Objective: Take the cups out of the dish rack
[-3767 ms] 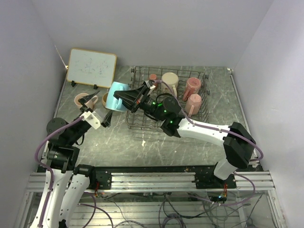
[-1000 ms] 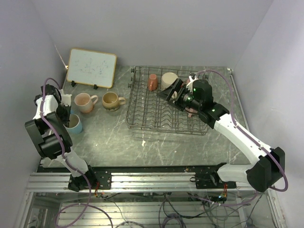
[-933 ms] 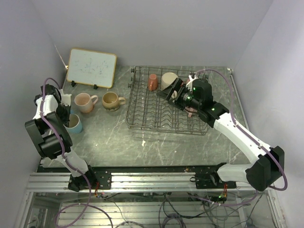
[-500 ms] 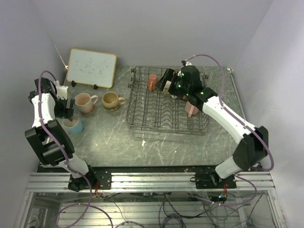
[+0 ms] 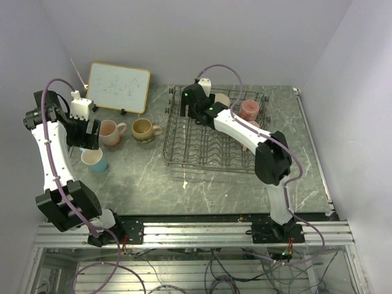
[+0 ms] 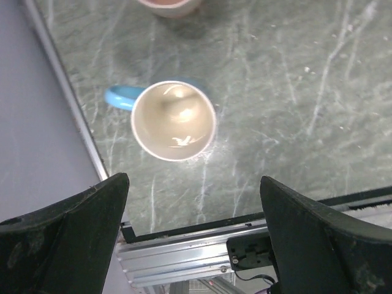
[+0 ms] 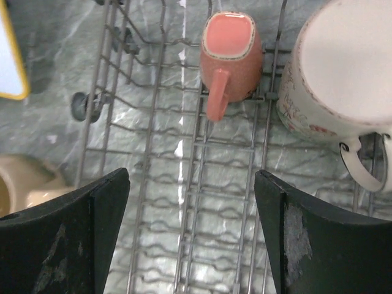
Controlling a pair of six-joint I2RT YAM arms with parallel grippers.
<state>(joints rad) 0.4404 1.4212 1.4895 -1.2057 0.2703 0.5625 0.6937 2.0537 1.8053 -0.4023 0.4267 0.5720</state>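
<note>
The dish rack [image 5: 184,153] stands at the back middle of the table. Over its far left corner my right gripper [image 7: 191,177] hangs open, with nothing between its fingers. Just beyond the fingertips a salmon cup [image 7: 229,46] sits bottom up, its handle toward me. A cream cup [image 7: 343,79] stands to its right, and a pink cup [image 5: 249,110] is further right in the rack. At the left, my left gripper [image 6: 193,180] is open above the light blue cup [image 6: 174,120], which stands upright on the table [image 6: 294,92]. A pink cup [image 5: 109,131] and a tan cup [image 5: 144,129] stand nearby.
A wood-framed whiteboard [image 5: 117,87] leans at the back left. A small white scrap [image 5: 185,182] lies in front of the rack. Grey walls close in the table on the left, back and right. The metal rail [image 6: 184,257] runs along the near edge.
My left gripper opened, let go of the light blue cup and rose above it. My right arm swung left across the rack to its far left corner, and its jaws narrowed slightly.
</note>
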